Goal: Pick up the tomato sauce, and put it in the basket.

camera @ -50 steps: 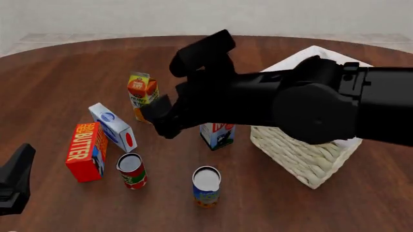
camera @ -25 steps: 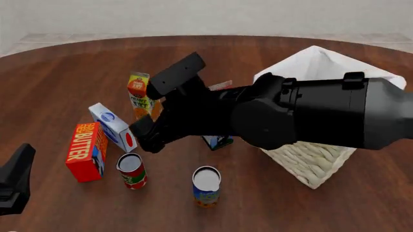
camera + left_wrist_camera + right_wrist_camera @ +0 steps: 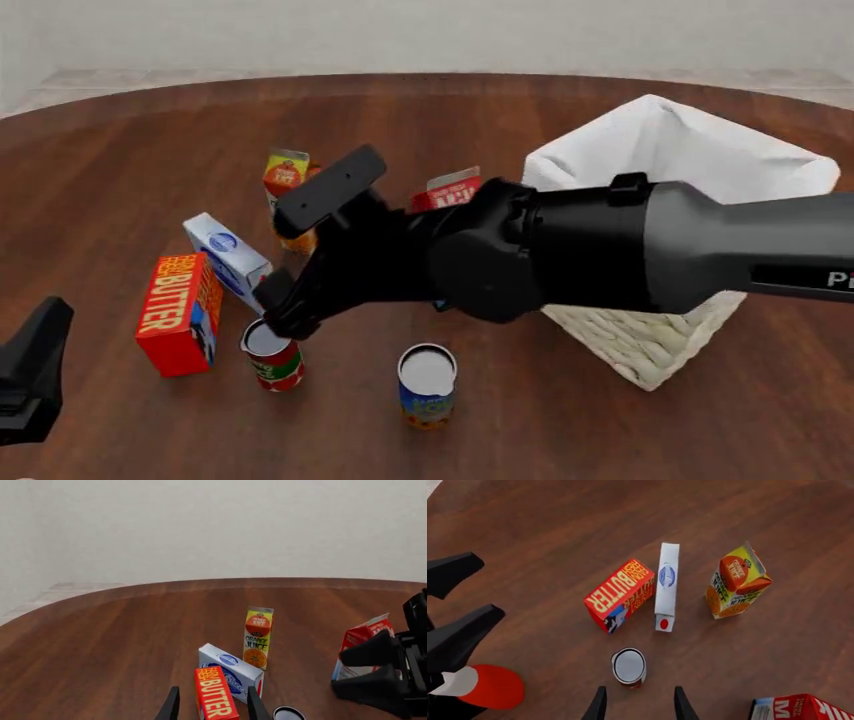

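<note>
Two cans stand near the front of the tabletop point(image 3: 120, 150); the tomato sauce point(image 3: 272, 356) is the left one, just right of the butter box point(image 3: 176, 312) and well apart from the basket point(image 3: 654, 340) on the right. It looks like the reach step: the right end effector point(image 3: 283, 322) hangs just over the can's top, its fingers point(image 3: 599, 705) spread apart with the can lined up beyond them. Next it would need to drop straight down around the can, then close. The left end effector point(image 3: 210, 707) is also parted, idle at the near left. The big right arm hides much of the basket and the milk carton point(image 3: 451, 190).
</note>
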`<state>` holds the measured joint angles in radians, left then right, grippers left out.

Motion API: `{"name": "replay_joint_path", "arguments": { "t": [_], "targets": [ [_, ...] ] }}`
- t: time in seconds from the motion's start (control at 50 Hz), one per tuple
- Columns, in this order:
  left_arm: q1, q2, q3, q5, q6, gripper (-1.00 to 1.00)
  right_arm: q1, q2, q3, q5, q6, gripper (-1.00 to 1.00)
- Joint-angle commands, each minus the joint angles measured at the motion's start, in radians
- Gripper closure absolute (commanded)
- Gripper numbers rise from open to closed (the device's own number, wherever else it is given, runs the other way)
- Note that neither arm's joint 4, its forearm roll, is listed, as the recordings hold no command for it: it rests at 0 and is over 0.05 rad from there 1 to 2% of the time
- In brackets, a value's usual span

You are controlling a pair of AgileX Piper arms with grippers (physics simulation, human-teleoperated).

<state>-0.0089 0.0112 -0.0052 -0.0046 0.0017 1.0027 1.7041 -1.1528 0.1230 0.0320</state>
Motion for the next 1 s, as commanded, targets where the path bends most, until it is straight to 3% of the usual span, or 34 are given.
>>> {"name": "replay_joint_path", "arguments": {
  "t": [0.02, 1.0],
  "targets": [
    [0.004, 0.0, 0.001, -0.001, 0.0, -1.0, 0.004, 0.05, -0.017, -0.009, 0.007, -1.0],
    [0.004, 0.0, 0.001, -0.001, 0.0, -1.0, 0.027, 0.182, -0.057, -0.016, 0.055, -1.0]
  ]
}}
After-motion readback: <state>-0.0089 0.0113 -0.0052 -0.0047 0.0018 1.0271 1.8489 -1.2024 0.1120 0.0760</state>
